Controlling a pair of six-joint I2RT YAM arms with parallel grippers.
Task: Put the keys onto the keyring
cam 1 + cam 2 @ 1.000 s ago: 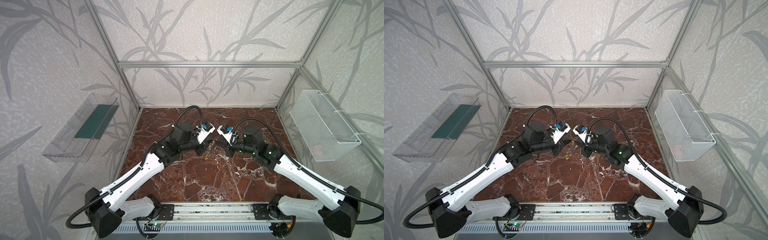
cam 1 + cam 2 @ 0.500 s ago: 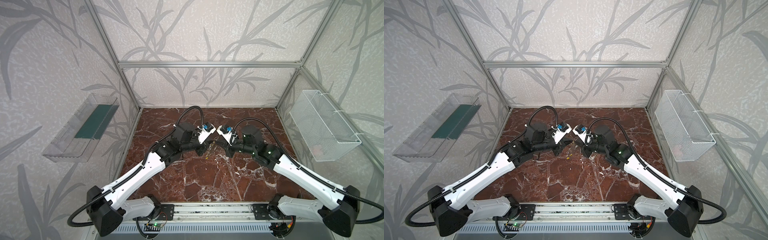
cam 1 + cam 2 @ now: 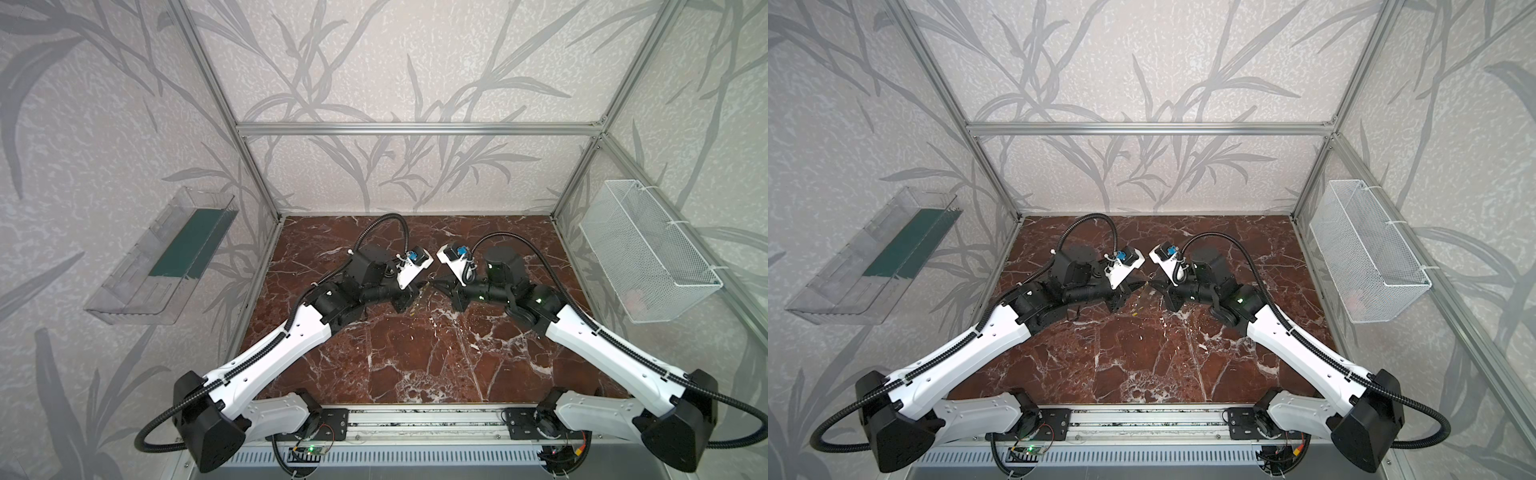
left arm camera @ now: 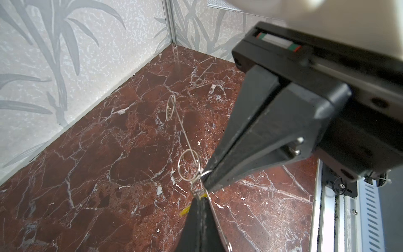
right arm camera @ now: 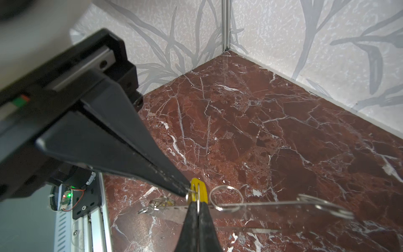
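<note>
Both pressed shut, left gripper (image 4: 201, 197) and right gripper (image 5: 198, 203) meet at yellow key (image 5: 197, 187) and keyring (image 5: 272, 207); who pinches what is unclear. Barely any shift from before.

Top pair high, looking down (near-identical); wrist views close, opposed.

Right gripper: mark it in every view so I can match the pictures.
Both top views: the right gripper is just right of centre, tip pointing left.
Left wrist view: right gripper is the black wedge opposite the camera's own fingers.
Right wrist view: right gripper is the camera's own fingers, closed on the keyring.
Shared landmark: the left gripper, tip to tip with it, holding the yellow key.
</note>
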